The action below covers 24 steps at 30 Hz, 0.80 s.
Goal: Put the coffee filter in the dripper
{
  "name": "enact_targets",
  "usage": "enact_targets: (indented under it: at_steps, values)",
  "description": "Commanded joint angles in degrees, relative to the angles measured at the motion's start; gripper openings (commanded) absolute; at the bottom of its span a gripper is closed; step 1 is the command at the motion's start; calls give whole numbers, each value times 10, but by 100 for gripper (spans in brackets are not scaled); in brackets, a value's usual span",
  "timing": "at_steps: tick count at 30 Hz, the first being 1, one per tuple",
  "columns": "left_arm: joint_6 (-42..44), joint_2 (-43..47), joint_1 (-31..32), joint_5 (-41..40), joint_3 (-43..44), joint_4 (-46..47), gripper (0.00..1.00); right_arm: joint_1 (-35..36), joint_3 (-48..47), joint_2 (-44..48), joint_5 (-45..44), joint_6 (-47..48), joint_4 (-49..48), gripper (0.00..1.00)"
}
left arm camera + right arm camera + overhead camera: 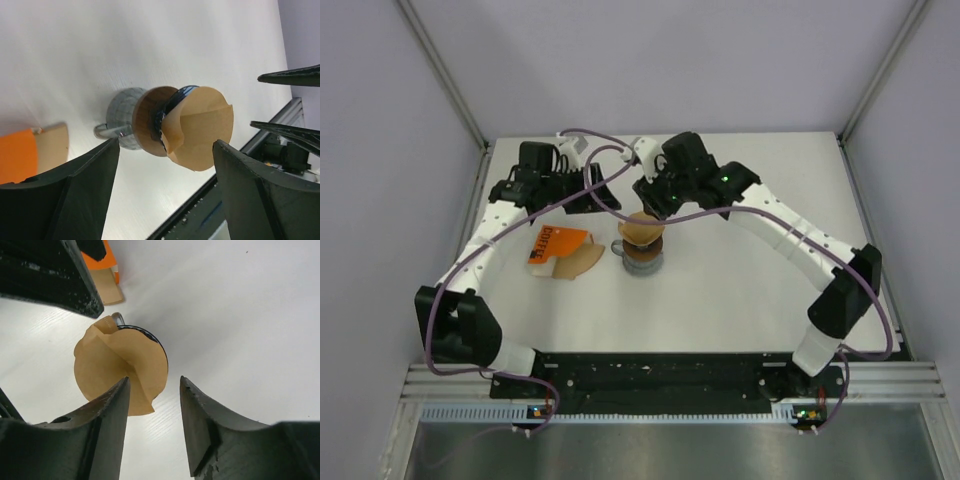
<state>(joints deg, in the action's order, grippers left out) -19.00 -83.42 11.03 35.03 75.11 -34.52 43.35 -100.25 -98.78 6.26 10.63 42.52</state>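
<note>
The coffee filter [642,229], a tan paper cone, sits opened in the top of the blue dripper [173,101], of which only a sliver of rim shows. The dripper rests on a brown ring [148,121] over a grey mug [122,116]. The filter also shows in the left wrist view [202,127] and in the right wrist view [120,370]. My right gripper [154,384] is open and empty just above the filter, its jaws apart from the paper. My left gripper [165,150] is open and empty, higher than the mug at its far-left side.
An orange packet [557,243] with a stack of tan papers [580,262] lies left of the mug. The right gripper's fingers [292,76] show in the left wrist view. The left gripper's body [55,275] shows in the right wrist view.
</note>
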Motion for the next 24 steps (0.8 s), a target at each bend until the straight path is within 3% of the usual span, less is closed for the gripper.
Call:
enact_targets:
  at_steps: [1, 4, 6, 10, 14, 24]
  values:
    - [-9, 25, -94, -92, 36, 16, 81, -153, 49, 123, -41, -102, -75, 58]
    - [16, 25, -130, -129, 42, 32, 81, -243, 146, 184, 15, -153, -137, 83]
    - [37, 25, -142, -162, 42, 45, 83, -303, 203, 213, 37, -173, -172, 87]
    - [66, 12, -160, -239, 35, 63, 83, -404, 322, 260, 88, -209, -242, 93]
    - [79, 12, -178, -268, -17, 124, 83, -483, 435, 288, 99, -231, -340, 95]
    - [94, 18, -203, -287, -160, 279, 84, -497, 603, 313, 74, -209, -507, 95]
